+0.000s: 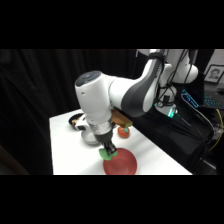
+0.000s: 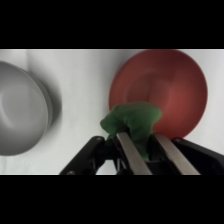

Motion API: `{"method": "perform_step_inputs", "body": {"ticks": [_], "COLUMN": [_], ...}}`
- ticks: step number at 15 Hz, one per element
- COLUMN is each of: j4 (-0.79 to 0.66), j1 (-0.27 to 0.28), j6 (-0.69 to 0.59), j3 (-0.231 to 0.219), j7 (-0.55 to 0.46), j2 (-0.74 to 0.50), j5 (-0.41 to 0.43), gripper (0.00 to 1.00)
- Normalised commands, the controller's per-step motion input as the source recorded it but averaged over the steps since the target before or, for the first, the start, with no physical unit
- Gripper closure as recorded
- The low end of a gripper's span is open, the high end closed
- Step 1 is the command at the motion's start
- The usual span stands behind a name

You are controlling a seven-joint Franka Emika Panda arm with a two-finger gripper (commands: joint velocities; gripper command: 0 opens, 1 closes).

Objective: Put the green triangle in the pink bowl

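A white robot arm's pincer point(image 1: 107, 150) comes down from the upper middle of the side view with the green triangle point(image 1: 106, 154) clamped between its 2 fingers, low in the frame at the near left rim of the pink bowl point(image 1: 121, 164). In the wrist view the 2 pale fingers point(image 2: 131, 152) rise from the bottom edge, pressed against either side of the green block point(image 2: 131, 121), which juts past their tips toward the middle of the frame.

The move to come turns on 1 relation: in the wrist view the pink bowl point(image 2: 165, 85) fills the upper right, and the block overlaps only its lower left rim, with white tabletop point(image 2: 82, 85) showing to the block's left. The bowl's centre lies up and to the right of the pincer point(image 2: 150, 155) in that view; in the side view it lies to the lower right. Judged from this, the block looks carried but not yet over the bowl's middle, and a short shift toward the centre seems needed before release, since a drop here could catch the rim.

The block reads as small, flat and bright green, its outline lumpy and rounded rather than sharply 3-cornered, much smaller than the wide, shallow salmon bowl. A grey metallic bowl point(image 2: 20, 112) sits at the left edge of the wrist view, well apart. In the side view a small round red-and-green item point(image 1: 123, 131) rests behind the arm
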Motion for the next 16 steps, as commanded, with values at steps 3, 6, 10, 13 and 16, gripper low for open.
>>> {"method": "perform_step_inputs", "body": {"ticks": [3, 6, 10, 13, 16], "j4": [-0.48, -0.33, -0.17, -0.06, 0.0], "j1": [0.03, 0.035, 0.029, 0.018, -0.001], "j6": [0.33, 0.37, 0.34, 0.3, 0.25], "j3": [0.062, 0.05, 0.031, 0.015, 0.015], "j7": [0.1, 0.08, 0.05, 0.02, -0.02], "j2": [-0.32, -0.16, -0.03, 0.05, 0.07], "j5": [-0.078, -0.09, -0.087, -0.089, -0.064], "gripper": [0.95, 0.95, 0.95, 0.96, 0.59]}}
